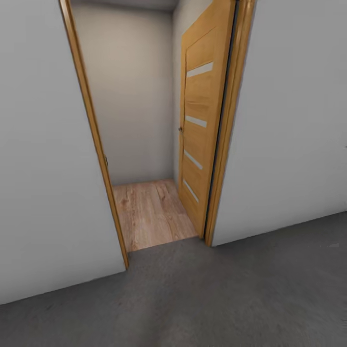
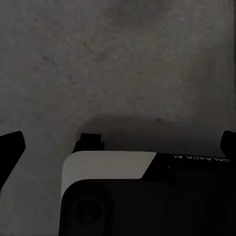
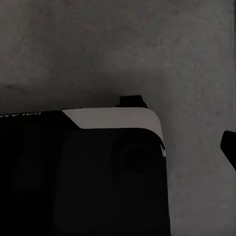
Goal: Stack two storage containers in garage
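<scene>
The two storage containers are out of view. I stand on the garage's dark grey floor (image 1: 231, 299), facing an open doorway (image 1: 144, 144) in a white wall. In the left wrist view my left gripper (image 2: 118, 145) hangs open over the grey floor, one black fingertip (image 2: 11, 146) at each side edge and nothing between them. My right gripper (image 3: 118, 147) also hangs over the floor; one fingertip (image 3: 229, 146) shows at the picture's edge, spread wide, and nothing is held.
A light-wood door (image 1: 202, 125) stands swung open at the doorway's right side. Beyond the threshold lies light wood-plank flooring (image 1: 152, 212), ending at a plain wall. White walls (image 1: 43, 168) flank the opening. My own white and black base (image 2: 113, 167) shows below both grippers.
</scene>
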Available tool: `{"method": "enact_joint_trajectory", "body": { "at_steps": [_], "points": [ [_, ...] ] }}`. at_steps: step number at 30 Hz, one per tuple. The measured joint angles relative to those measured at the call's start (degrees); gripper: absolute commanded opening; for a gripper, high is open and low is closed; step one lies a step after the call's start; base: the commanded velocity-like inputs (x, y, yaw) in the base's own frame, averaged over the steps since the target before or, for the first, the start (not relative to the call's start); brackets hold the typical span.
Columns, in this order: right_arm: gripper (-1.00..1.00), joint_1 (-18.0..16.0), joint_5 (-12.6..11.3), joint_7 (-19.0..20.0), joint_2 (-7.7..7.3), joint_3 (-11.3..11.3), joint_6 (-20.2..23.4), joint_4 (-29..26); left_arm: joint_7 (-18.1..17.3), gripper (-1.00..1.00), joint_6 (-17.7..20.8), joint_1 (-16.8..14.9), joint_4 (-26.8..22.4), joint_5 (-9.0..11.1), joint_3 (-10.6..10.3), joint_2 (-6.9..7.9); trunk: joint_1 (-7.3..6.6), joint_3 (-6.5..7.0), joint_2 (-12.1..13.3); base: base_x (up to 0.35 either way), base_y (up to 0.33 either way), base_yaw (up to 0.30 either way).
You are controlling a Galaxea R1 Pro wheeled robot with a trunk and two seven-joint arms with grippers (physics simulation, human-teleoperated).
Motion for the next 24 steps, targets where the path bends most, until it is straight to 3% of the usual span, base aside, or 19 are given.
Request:
{"method": "enact_joint_trajectory", "body": {
  "at_steps": [13, 18, 24],
  "points": [
    [1.0, 0.0, 0.0, 0.0, 0.0, 0.0, 0.0, 0.0, 0.1, 1.0, 0.0, 0.0, 0.0, -0.1, 0.0, -0.02, 0.0, 0.0, 0.0, 0.0, 0.0, -0.24],
    [1.0, 0.0, 0.0, -0.1, 0.0, 0.0, 0.0, 0.0, 0.0, 1.0, -0.1, 0.0, 0.0, -0.2, 0.0, -0.02, -0.01, 0.0, 0.0, 0.084, 0.0, -0.08],
    [1.0, 0.0, 0.0, -0.3, 0.0, 0.0, 0.1, 0.0, -0.1, 1.0, -0.1, 0.0, 0.0, -0.3, -0.1, 0.0, -0.03, 0.0, 0.0, 0.268, 0.0, -0.014]
  ]
}}
